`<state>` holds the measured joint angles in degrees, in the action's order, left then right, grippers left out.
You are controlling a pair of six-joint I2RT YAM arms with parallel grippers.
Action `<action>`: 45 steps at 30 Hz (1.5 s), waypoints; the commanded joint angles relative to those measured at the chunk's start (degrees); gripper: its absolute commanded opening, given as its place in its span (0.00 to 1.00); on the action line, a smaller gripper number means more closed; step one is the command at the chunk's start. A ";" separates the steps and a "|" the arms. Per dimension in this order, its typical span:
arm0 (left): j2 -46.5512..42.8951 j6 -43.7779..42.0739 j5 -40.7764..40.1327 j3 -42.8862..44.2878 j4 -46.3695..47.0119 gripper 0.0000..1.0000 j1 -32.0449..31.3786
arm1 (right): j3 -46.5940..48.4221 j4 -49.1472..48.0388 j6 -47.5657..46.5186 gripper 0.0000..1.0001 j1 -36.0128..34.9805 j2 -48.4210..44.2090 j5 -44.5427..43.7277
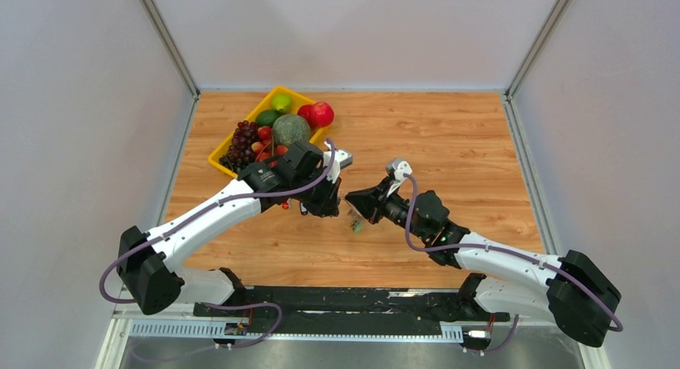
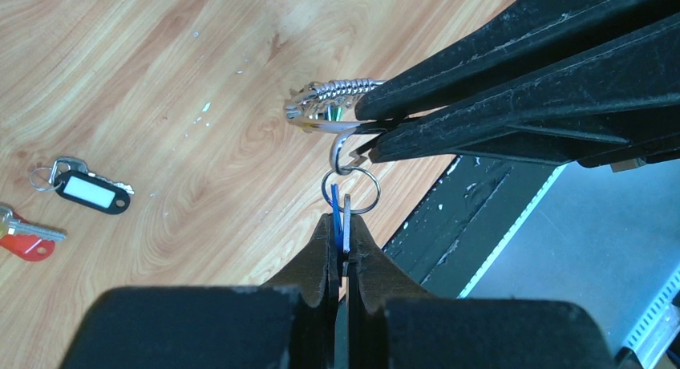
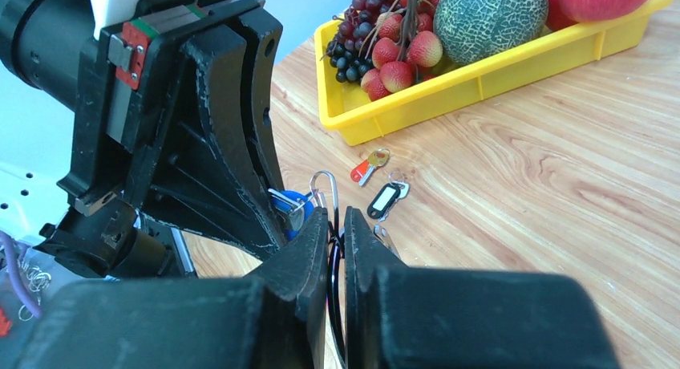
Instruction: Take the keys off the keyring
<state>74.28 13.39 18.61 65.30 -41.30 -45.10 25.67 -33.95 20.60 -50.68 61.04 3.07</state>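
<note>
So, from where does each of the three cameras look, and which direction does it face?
Top external: fixed above and behind the arms, looking down at the table; both arms show, bases nearest.
Left wrist: on the left arm, looking along its own jaws, shut on a blue-tagged key, toward the right jaws holding the silver clip.
Right wrist: on the right arm, looking along its own jaws toward the left jaws and the yellow tray.
Shared: both wrist views show the black-tagged key and red-tagged key on the table.
</note>
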 commanded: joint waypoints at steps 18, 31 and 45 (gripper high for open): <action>-2.34 6.72 -3.32 -2.86 0.97 0.00 -0.15 | 2.48 -5.09 4.49 0.00 2.81 -2.03 -11.20; 3.85 12.07 -12.57 -18.57 29.79 0.02 17.82 | 1.03 5.06 -0.07 0.00 3.21 -12.70 -17.75; 2.17 10.67 -13.17 -24.52 36.70 0.99 19.45 | 3.50 12.27 -0.31 0.00 9.43 -7.54 -7.69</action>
<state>83.59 23.77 3.11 43.22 -9.43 -25.76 26.22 -21.61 19.18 -44.93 49.23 -12.34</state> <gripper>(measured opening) 0.972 0.086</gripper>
